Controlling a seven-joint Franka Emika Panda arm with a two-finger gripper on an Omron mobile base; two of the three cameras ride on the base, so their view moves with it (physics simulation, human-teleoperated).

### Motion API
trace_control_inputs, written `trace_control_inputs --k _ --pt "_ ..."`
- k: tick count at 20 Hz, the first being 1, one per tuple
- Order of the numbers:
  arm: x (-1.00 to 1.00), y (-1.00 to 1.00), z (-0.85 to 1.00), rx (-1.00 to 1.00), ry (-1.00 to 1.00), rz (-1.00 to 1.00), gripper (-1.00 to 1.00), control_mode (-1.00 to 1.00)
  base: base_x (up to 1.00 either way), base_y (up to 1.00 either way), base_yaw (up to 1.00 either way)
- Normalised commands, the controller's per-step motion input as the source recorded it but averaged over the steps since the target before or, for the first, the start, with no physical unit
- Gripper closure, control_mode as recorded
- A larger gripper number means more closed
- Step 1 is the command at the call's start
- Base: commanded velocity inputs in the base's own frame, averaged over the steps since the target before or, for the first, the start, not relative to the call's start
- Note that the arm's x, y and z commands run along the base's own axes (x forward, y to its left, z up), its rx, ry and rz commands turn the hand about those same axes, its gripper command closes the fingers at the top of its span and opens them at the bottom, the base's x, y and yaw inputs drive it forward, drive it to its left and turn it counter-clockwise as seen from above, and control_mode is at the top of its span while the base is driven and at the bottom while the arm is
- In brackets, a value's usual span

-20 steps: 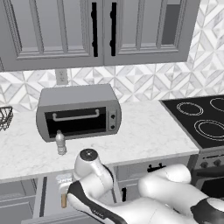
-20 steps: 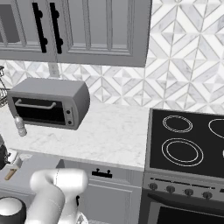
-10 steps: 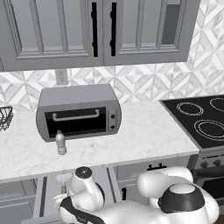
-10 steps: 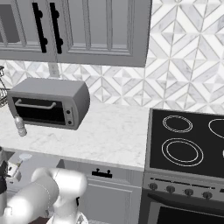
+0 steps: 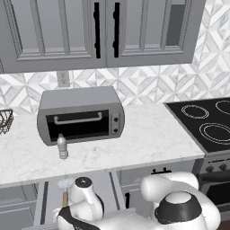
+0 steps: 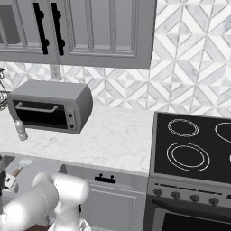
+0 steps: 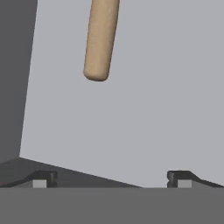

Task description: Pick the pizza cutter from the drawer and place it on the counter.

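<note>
The pizza cutter point(image 5: 65, 191) lies in the open drawer point(image 5: 52, 198) under the counter point(image 5: 148, 134). Its silvery blade points toward the counter and its tan handle toward me. In the hand view the handle's rounded end point(image 7: 100, 41) rests on the drawer's flat grey floor point(image 7: 144, 109), a little ahead of my gripper point(image 7: 112, 178). The gripper is open, its fingertips point(image 7: 43, 178) wide apart, nothing between them, and it hangs low inside the drawer, short of the handle. From the right base view the pizza cutter point(image 6: 20, 167) shows at the drawer's left.
A grey toaster oven point(image 5: 81, 117) and a small shaker bottle point(image 5: 62, 147) stand on the counter above the drawer. A wire basket point(image 5: 4, 121) sits at the far left, the black stovetop point(image 5: 209, 121) at the right. The drawer's dark side wall point(image 7: 13, 78) is close on the left.
The arm has folded down and the wrist has sunk from counter-edge height into the drawer, closer to the cutter. The cutter has not moved.
</note>
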Motion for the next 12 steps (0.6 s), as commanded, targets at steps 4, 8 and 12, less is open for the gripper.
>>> trace_control_inputs --k 4,8,12 --pt "-0.64 0.21 -0.2 0.0 0.12 0.0 -1.0 -1.0 0.0 0.0 0.0" --pt "-0.89 0.18 -0.04 0.0 0.12 0.0 -1.0 -1.0 0.0 0.0 0.0" --pt "-0.98 0.06 0.0 0.0 0.1 -0.01 -1.0 -1.0 0.0 0.0 0.0"
